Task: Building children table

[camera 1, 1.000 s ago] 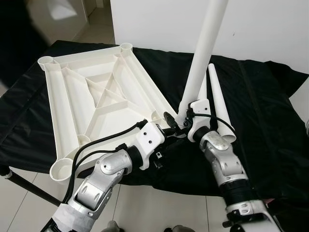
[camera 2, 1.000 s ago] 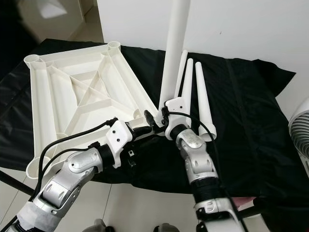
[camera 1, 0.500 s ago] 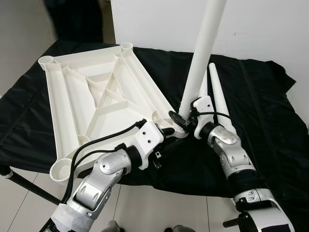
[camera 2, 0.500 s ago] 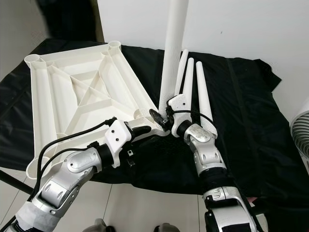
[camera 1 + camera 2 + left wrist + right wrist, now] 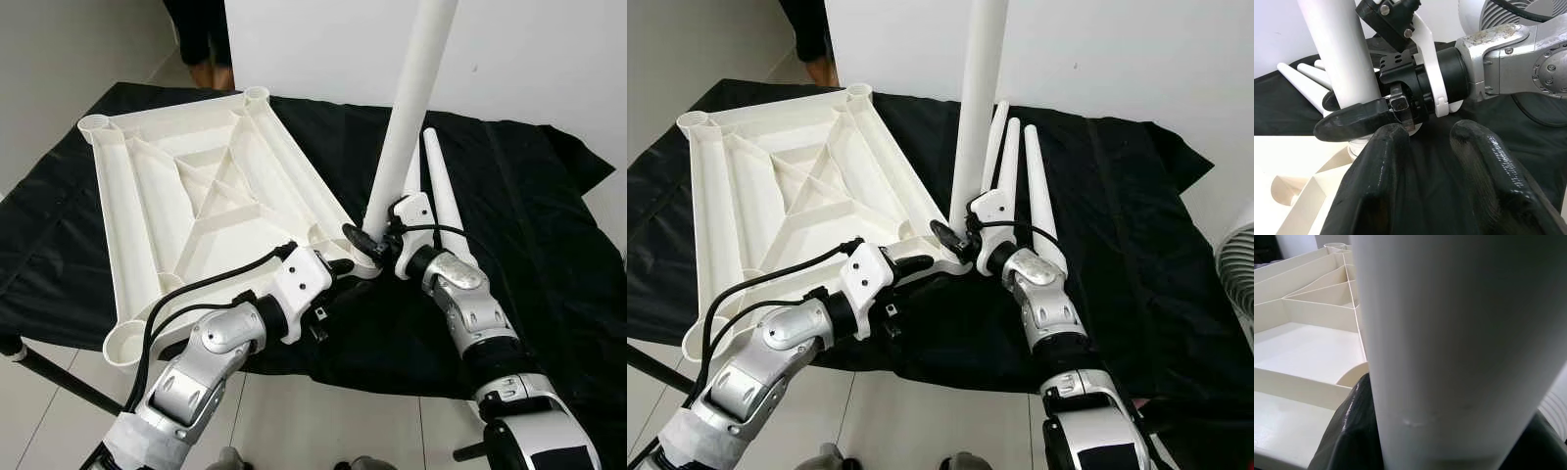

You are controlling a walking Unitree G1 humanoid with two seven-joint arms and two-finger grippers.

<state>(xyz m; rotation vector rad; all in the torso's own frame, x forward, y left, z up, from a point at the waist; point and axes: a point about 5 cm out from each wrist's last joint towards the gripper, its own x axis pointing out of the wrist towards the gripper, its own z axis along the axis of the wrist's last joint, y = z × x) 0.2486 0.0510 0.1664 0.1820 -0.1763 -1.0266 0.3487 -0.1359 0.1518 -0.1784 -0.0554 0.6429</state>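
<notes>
On the black-draped worktop point(image 5: 549, 225), my right tool point(image 5: 364, 242) clamps the stiff, light leg point(image 5: 407, 117) low; left tool point(image 5: 1449, 181) gapes empty.

Tabletop point(image 5: 196, 196) left of loose legs point(image 5: 441, 211)

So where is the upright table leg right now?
The table leg stands upright at the tabletop's near right corner socket, held low by the right gripper, with the spare legs lying just right of it.
</notes>
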